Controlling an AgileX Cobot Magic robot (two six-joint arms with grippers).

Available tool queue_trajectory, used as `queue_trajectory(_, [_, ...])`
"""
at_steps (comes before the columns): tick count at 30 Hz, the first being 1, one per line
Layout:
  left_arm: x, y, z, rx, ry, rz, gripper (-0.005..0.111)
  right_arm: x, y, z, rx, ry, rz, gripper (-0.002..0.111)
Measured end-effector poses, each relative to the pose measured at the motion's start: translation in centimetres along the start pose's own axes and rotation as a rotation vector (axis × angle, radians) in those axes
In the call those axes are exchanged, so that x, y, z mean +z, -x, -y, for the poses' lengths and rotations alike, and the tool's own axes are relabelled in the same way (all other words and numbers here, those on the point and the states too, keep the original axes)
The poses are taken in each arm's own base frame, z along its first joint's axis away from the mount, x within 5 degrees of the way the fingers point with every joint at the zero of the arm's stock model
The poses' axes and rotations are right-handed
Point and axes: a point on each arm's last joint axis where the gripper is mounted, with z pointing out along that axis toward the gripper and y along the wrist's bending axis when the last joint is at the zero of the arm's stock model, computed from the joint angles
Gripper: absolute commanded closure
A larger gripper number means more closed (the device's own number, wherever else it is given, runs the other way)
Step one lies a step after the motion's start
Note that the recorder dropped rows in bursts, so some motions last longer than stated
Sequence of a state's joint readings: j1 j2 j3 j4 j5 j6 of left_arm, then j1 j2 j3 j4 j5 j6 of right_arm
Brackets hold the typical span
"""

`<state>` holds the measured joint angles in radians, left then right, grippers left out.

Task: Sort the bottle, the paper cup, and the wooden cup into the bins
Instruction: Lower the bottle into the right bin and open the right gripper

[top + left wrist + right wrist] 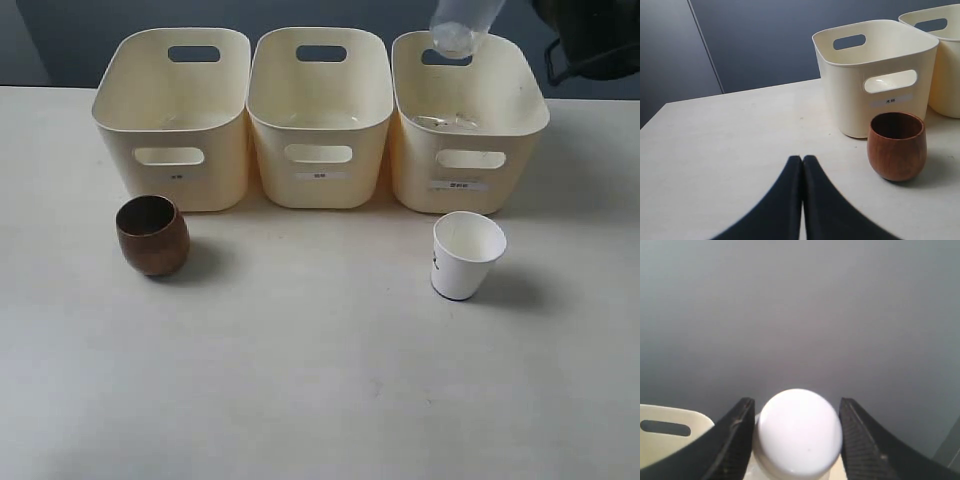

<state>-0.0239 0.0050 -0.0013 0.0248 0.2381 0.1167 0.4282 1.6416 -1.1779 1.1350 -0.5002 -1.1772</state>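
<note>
The clear bottle (462,25) hangs tilted in the air over the back of the right bin (420,165). My right gripper (796,401) is shut on it, a black finger on each side of its white cap (799,432). The dark brown wooden cup (152,235) stands upright in front of the left bin (130,170). In the left wrist view the wooden cup (897,145) is beside and a little beyond my left gripper (802,159), which is shut on nothing, low over the table. The white paper cup (466,255) stands upright in front of the right bin.
The middle bin (320,195) sits between the other two, all three in a row at the table's back. A dark arm part (590,40) shows at the top right. Part of a bin (665,440) appears to the left of the right gripper.
</note>
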Motion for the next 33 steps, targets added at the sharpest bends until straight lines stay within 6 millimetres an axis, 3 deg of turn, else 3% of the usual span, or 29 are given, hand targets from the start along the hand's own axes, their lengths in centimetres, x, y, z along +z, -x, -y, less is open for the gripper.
queue_trajectory(4, [0.0,0.0,0.0,0.000,0.000,0.000,0.107,1.9,-2.3,0.6,-0.001,-0.035,-0.074,0.109])
queue_trajectory(8, [0.0,0.0,0.0,0.000,0.000,0.000,0.107,2.6,-3.2,1.4,0.021,-0.042,-0.115,0.109])
queue_trajectory(12, [0.0,0.0,0.0,0.000,0.000,0.000,0.107,2.6,-3.4,0.5,-0.013,0.065,-0.139,0.104])
queue_trajectory(14, [0.0,0.0,0.0,0.000,0.000,0.000,0.107,2.6,-3.4,0.4,-0.015,0.076,-0.142,0.083])
queue_trajectory(16, [0.0,0.0,0.0,0.000,0.000,0.000,0.107,2.6,-3.4,0.4,-0.015,0.076,-0.142,0.038])
queue_trajectory(17, [0.0,0.0,0.0,0.000,0.000,0.000,0.107,2.6,-3.4,0.5,-0.015,0.071,-0.140,0.031])
queue_trajectory(22, [0.0,0.0,0.0,0.000,0.000,0.000,0.107,2.6,-3.2,0.9,0.002,0.030,-0.129,0.047])
queue_trajectory(33, [0.0,0.0,0.0,0.000,0.000,0.000,0.107,2.5,-3.5,0.7,0.098,0.048,-0.176,0.047])
